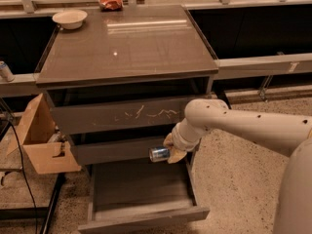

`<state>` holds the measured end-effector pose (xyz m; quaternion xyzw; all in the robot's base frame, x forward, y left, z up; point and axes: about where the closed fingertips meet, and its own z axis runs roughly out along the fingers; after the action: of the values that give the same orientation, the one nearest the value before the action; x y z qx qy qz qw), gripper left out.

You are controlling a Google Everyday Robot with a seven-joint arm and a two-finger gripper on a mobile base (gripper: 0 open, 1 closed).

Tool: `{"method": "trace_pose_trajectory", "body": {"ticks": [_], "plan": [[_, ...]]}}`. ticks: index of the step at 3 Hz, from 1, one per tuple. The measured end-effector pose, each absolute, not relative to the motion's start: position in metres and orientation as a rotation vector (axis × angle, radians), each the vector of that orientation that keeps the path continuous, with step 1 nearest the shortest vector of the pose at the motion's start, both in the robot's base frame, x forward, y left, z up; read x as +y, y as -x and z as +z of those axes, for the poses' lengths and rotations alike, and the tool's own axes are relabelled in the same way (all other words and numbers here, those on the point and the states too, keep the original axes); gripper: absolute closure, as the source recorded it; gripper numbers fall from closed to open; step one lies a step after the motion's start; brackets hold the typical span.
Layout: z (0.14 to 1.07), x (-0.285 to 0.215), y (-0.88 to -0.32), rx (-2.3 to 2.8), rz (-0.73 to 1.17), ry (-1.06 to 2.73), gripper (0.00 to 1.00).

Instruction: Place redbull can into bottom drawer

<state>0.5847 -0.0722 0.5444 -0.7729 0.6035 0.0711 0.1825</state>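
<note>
From the right the arm reaches across, its gripper (170, 150) with jaws clamped on the redbull can (158, 154), which lies sideways in the air just in front of the middle drawer (112, 151) and above the pulled-out bottom drawer (141, 188).

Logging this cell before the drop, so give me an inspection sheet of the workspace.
Surface: grey cabinet top, glossy.
Job's things: redbull can held before the middle drawer, above the bottom drawer, which is pulled open.
Clutter: white bowl and red snack bag at the top's far edge.
Grippers: gripper shut on the can, at the cabinet's right front.
Cables: black cable over the floor, left.
Surroundings: open cardboard box left of the cabinet.
</note>
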Motion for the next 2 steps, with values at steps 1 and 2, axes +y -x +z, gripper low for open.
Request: {"method": "trace_pose_trajectory", "body": {"ticks": [1, 2], "plan": [[0.507, -0.078, -0.588, 1.692, 0.247, 2.141, 1.0], [0.429, -0.083, -0.588, 1.638, 0.373, 2.099, 1.0]]}}
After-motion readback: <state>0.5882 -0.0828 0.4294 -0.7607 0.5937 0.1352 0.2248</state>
